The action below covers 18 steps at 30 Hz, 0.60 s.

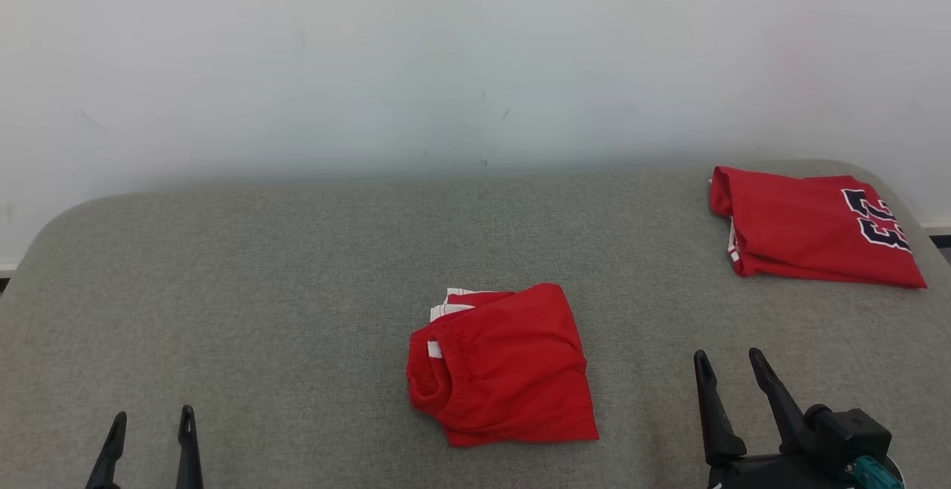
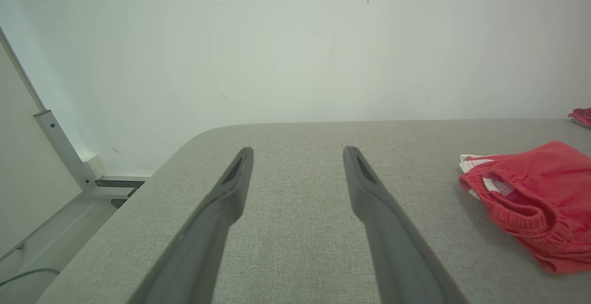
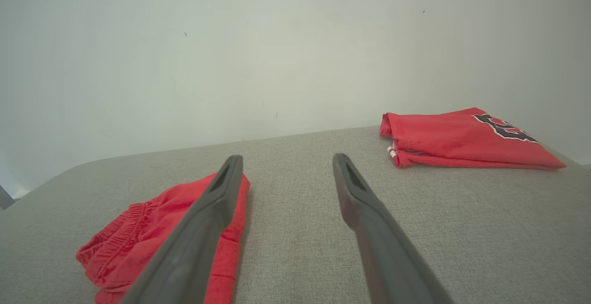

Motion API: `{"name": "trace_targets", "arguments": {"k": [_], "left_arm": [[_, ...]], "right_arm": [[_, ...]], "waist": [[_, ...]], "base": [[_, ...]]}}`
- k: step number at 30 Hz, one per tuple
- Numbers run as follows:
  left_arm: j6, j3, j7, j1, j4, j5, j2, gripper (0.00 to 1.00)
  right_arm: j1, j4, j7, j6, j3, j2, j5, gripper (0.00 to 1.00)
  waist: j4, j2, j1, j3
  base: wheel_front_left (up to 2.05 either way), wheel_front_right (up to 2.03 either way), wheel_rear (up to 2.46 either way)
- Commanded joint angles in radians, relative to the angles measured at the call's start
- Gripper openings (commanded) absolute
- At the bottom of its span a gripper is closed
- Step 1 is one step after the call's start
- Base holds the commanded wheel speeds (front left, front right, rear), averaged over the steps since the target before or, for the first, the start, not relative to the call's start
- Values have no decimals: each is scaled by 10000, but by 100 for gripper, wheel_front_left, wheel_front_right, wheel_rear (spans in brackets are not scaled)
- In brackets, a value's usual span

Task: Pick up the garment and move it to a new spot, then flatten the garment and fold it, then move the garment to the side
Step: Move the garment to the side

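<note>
A red garment (image 1: 505, 366) with an elastic waistband and white trim lies folded in the middle of the grey table (image 1: 297, 288). It shows at the right of the left wrist view as the garment (image 2: 535, 200), and at the lower left of the right wrist view as the garment (image 3: 152, 234). My left gripper (image 1: 152, 422) hovers open near the front left edge, well left of it. My right gripper (image 1: 728, 366) stands open to the garment's right, nothing between its fingers. Both pairs of dark fingers (image 2: 231, 188) (image 3: 355, 193) are spread wide over bare fabric.
A second red garment (image 1: 810, 225) with a dark number print lies folded at the table's back right corner, also seen as the folded piece (image 3: 461, 137). A pale wall (image 1: 475, 58) runs behind the table. A metal frame (image 2: 60, 151) stands off the table's left corner.
</note>
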Motion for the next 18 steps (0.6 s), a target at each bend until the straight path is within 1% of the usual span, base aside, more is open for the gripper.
{"name": "trace_targets", "arguments": {"k": [1,12,18], "left_arm": [[33,-9,-64,59,-2,-33,52,100],[113,-31,-94,102,-29,-101,111,100],[78,-156,-71,-127,-69,-54,107,100]], "right_arm": [[53,5,15,-24,-2,13,27,100],[9,99,60,-24,36,8,73,100],[-741,701,221,-24,345,-42,214,100]], "waist": [[-1,0,0,-4],[-25,0,0,-12],[65,0,0,180]], "base": [[0,0,0],[0,0,0],[0,0,0]]}}
